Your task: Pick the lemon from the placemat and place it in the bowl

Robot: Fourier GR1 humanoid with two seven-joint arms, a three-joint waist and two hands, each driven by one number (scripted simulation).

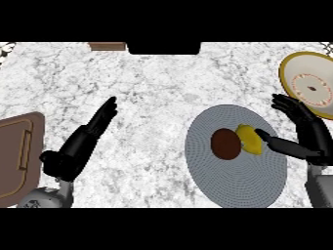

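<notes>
A yellow lemon (249,138) lies near the middle of the round grey placemat (234,180), right beside a dark brown disc (225,144). My right hand (307,134) is just to the lemon's right and open. Its thumb (273,141) reaches to the lemon's right side, while its fingers (290,106) point forward and left, past the bowl's left side. The bowl (317,85), white inside with a yellow rim, sits at the far right of the counter, beyond the placemat. My left hand (82,141) rests open at the left, fingers straight, holding nothing.
A brown cutting board (7,156) lies at the left edge, next to my left forearm. A small brown object (108,46) and a black block (164,48) sit at the counter's far edge. Marble counter (155,97) stretches between the hands.
</notes>
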